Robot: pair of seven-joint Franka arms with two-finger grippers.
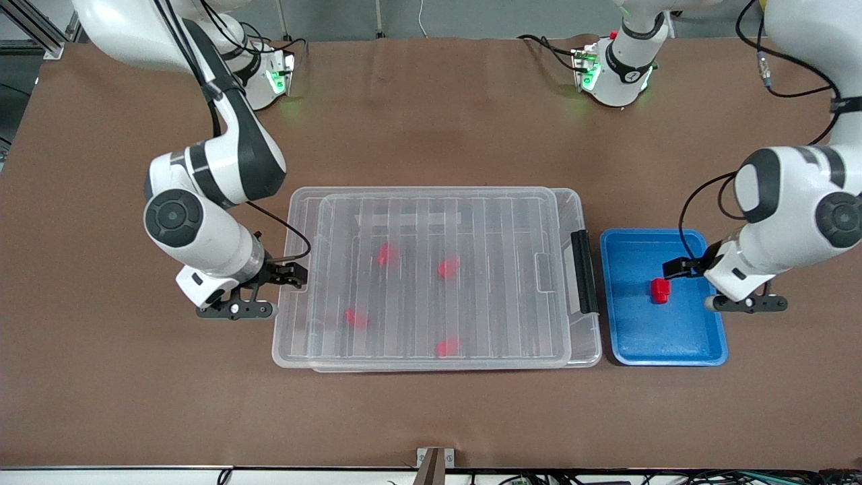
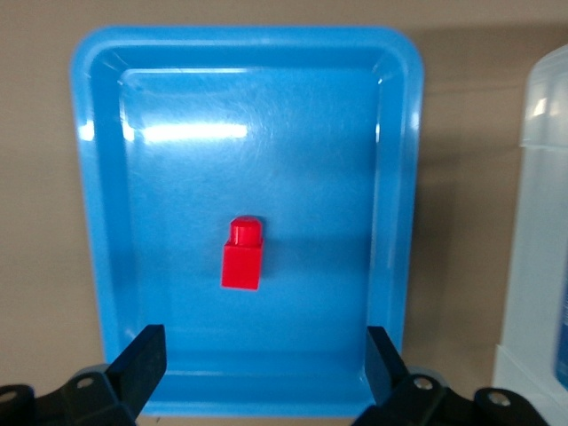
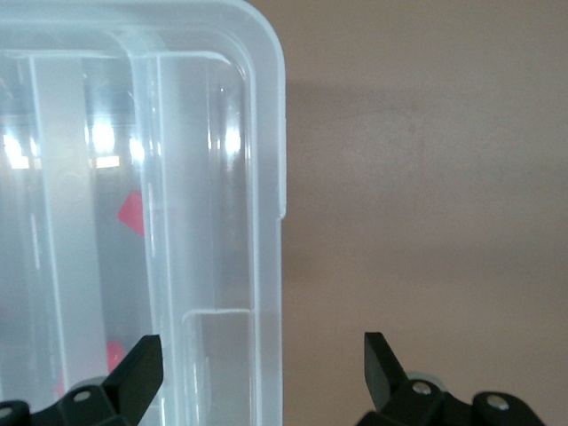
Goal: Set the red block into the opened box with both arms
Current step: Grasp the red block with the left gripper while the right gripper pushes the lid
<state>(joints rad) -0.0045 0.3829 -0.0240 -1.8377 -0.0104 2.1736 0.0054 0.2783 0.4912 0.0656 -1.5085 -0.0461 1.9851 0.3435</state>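
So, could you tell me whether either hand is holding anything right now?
Nothing is held: the left hand is open above the blue tray, the right hand open beside the box.

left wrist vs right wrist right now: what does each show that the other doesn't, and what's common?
Left wrist only: the blue tray with one red block lying in it, and the open left gripper over the tray.
Right wrist only: red pieces blurred through the ribbed lid, and the open right gripper over the box's end edge.
Both: part of the clear box and the brown table.
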